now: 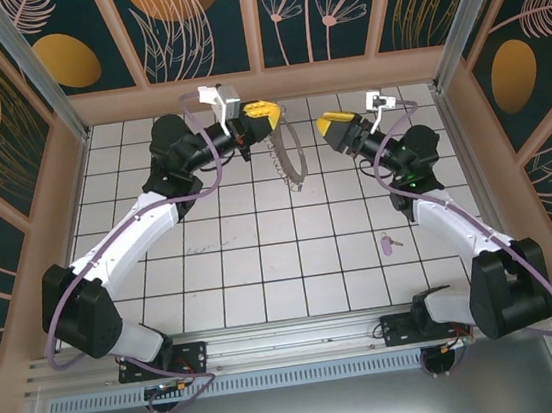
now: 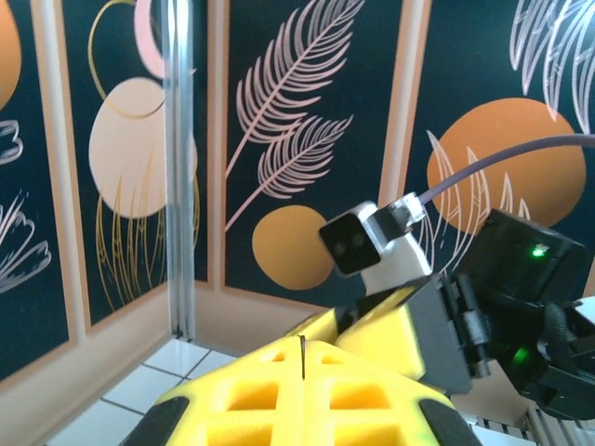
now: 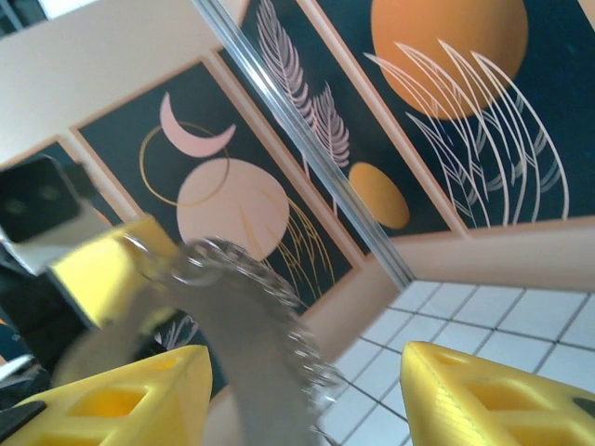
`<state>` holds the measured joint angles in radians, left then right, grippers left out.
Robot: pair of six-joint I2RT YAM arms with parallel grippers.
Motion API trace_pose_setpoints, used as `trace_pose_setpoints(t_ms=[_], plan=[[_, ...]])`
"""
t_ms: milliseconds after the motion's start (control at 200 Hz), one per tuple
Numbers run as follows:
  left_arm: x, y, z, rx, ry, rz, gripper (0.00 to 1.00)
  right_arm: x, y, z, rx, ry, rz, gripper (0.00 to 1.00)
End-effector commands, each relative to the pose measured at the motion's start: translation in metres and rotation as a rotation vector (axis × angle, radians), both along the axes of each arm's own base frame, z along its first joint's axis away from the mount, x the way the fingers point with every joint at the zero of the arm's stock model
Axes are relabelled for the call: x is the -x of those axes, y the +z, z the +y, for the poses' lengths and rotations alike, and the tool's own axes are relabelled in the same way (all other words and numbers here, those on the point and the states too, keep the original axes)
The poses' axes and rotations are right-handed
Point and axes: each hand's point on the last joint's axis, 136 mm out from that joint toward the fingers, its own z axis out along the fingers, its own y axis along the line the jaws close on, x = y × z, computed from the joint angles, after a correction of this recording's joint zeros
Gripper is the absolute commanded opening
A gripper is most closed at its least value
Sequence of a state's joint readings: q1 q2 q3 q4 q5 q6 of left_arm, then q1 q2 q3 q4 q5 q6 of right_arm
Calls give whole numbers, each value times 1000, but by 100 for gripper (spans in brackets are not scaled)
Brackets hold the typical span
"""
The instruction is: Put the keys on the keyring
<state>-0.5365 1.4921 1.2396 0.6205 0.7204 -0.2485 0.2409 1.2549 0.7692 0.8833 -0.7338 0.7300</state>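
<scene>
The keyring (image 1: 291,176) is a grey chain loop. It hangs from my left gripper (image 1: 263,117), which is held up over the back of the tiled floor. In the left wrist view the yellow fingers (image 2: 270,390) are pressed together with a thin dark sliver of the keyring pinched in the seam. My right gripper (image 1: 326,125) faces it from the right, open and holding nothing. In the right wrist view the blurred keyring (image 3: 251,316) hangs in front of the gap between the spread fingers (image 3: 483,395). One small lilac-pink key (image 1: 388,243) lies on the tiles by the right arm.
Patterned dark walls and aluminium posts (image 1: 38,74) enclose the white tiled floor (image 1: 262,259). Purple cables (image 1: 204,190) run along both arms. The right gripper's body (image 2: 437,325) sits close in front of the left wrist camera.
</scene>
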Motion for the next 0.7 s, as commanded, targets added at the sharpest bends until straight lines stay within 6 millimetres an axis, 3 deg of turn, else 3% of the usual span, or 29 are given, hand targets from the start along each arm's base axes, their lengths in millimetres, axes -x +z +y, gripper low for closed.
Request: trace_pose_setpoints(t_ms=[0, 365, 696], plan=[[26, 36, 6, 44, -52, -185, 0, 3, -6, 1, 49, 14, -40, 56], [59, 44, -4, 4, -284, -214, 0, 11, 9, 6, 74, 56, -117, 53], [51, 34, -6, -13, -369, -126, 0, 36, 39, 6, 105, 84, -225, 48]])
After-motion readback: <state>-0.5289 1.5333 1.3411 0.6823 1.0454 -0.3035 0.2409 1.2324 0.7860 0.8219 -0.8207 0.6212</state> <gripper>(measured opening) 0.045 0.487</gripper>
